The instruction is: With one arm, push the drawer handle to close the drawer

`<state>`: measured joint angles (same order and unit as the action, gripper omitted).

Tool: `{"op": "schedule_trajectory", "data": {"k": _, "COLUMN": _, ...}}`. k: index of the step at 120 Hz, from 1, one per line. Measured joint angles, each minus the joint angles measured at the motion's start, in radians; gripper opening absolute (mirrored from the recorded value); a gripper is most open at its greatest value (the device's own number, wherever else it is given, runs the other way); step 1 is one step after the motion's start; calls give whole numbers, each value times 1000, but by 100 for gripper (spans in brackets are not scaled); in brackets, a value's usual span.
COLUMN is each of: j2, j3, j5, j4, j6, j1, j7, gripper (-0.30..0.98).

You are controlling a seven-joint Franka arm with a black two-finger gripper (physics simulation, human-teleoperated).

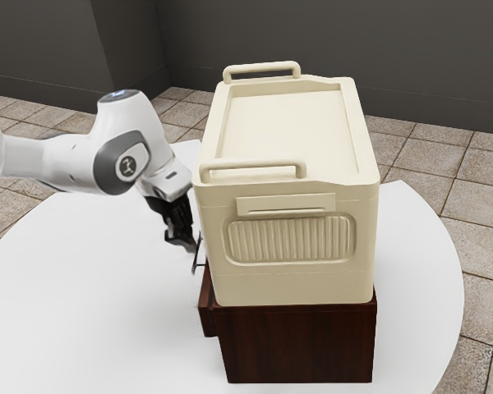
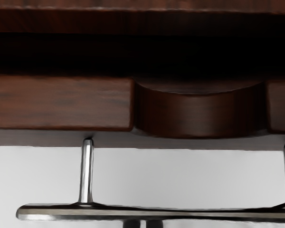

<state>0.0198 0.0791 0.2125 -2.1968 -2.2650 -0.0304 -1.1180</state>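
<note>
The gripper's fingers were clenched together, a slim gap between their tips, right beside the metal drawer handle. That handle sat on the front of the dark wooden drawer, which jutted partly out of its cabinet. A cream lidded box rested on the cabinet, which stood on the white surface.

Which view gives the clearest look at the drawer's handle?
The wrist view: the handle shows there as a metal bar on two posts. The exterior view shows it small, edge-on, beside the tool.
</note>
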Motion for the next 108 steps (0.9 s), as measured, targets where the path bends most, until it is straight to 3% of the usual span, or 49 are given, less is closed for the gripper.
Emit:
{"op": "schedule_trajectory", "data": {"k": 38, "j2": -19, "j3": 61, "j5": 81, "j4": 10, "j6": -53, "j1": 36, "j7": -25, "gripper": -10}}
{"op": "schedule_trajectory", "data": {"k": 60, "j2": 29, "j3": 55, "j5": 90, "j4": -31, "j6": -45, "j1": 52, "j7": -40, "gripper": -10}}
{"op": "schedule_trajectory", "data": {"k": 70, "j2": 144, "j3": 52, "j5": 39, "j4": -40, "j6": 39, "j1": 107, "j7": -49, "gripper": -10}}
{"op": "schedule_trajectory", "data": {"k": 84, "j2": 267, "j3": -5, "j5": -119, "j4": 141, "j6": 295, "j1": 219, "j7": -66, "gripper": -9}}
{"op": "schedule_trajectory", "data": {"k": 108, "j2": 295, "j3": -84, "j5": -212, "j4": 240, "j6": 568, "j1": 236, "j7": -118, "gripper": 34}}
